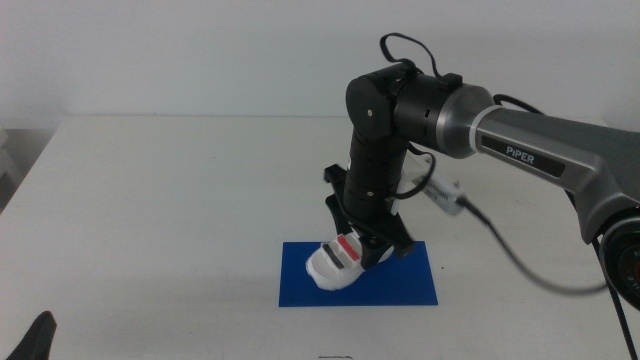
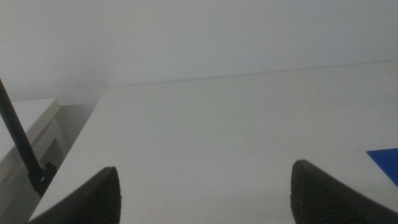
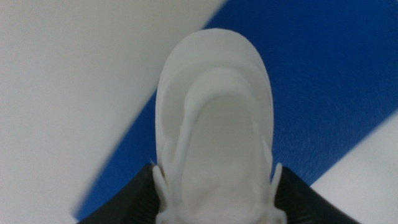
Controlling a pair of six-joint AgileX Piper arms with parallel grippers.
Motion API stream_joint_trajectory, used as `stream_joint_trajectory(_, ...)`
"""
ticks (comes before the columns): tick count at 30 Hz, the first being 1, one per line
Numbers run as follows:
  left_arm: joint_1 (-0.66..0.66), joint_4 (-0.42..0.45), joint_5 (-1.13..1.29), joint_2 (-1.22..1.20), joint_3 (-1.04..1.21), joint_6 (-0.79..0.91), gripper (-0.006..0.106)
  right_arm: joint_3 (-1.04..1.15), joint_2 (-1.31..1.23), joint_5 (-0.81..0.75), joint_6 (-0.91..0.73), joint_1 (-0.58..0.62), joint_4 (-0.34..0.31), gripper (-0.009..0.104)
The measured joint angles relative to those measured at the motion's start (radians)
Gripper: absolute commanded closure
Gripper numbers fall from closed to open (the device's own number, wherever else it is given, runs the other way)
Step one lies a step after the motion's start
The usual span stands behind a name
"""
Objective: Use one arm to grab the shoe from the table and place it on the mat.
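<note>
White bench (image 1: 150, 200) fills the room's lower half, with a pale plain wall behind it and nothing much else about. Starting at the left, the waiting left tool (image 1: 38, 338) shows only as a dark tip at the bottom corner of the overhead view; from its own wrist camera the two jaws stand wide apart with bare bench between them, released and holding nothing, kept well out of the way so the other arm can work alone.

Moving toward the middle, the mat (image 1: 400, 285) lies flat and dark blue on the bench, its long side running across. Over its left part sits the shoe (image 1: 335, 262), toe pointing toward the near left corner and tilted down, red strap showing. I cannot say for sure whether the sole already touches the mat or hangs just above it.

The right tool (image 1: 375, 245) is clenched on the shoe at its heel end, a jaw pressed against each side, as the wrist camera shows with the white heel (image 3: 214, 93) jutting forward over blue. The arm (image 1: 520, 145) reaches in from the right and bends steeply down, which keeps the shoe above the mat for setting down. I'd judge the placing nearly done, with release left.
</note>
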Motion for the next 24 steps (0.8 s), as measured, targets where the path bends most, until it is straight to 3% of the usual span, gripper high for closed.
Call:
stream_joint_trajectory(5, 0.0, 0.0, 0.0, 0.0, 0.0, 0.0, 0.007, 0.0, 0.0, 0.0, 0.403, 0.037, -0.044, 0.096)
stream_joint_trajectory(8, 0.0, 0.0, 0.0, 0.0, 0.0, 0.0, 0.007, 0.0, 0.0, -0.001, 0.553, 0.063, -0.052, 0.096)
stream_joint_trajectory(19, 0.0, 0.0, 0.0, 0.0, 0.0, 0.0, 0.007, 0.0, 0.0, -0.002, 0.587, 0.074, -0.084, 0.096)
stream_joint_trajectory(24, 0.0, 0.0, 0.0, 0.0, 0.0, 0.0, 0.007, 0.0, 0.0, -0.002, 0.587, 0.074, -0.129, 0.096)
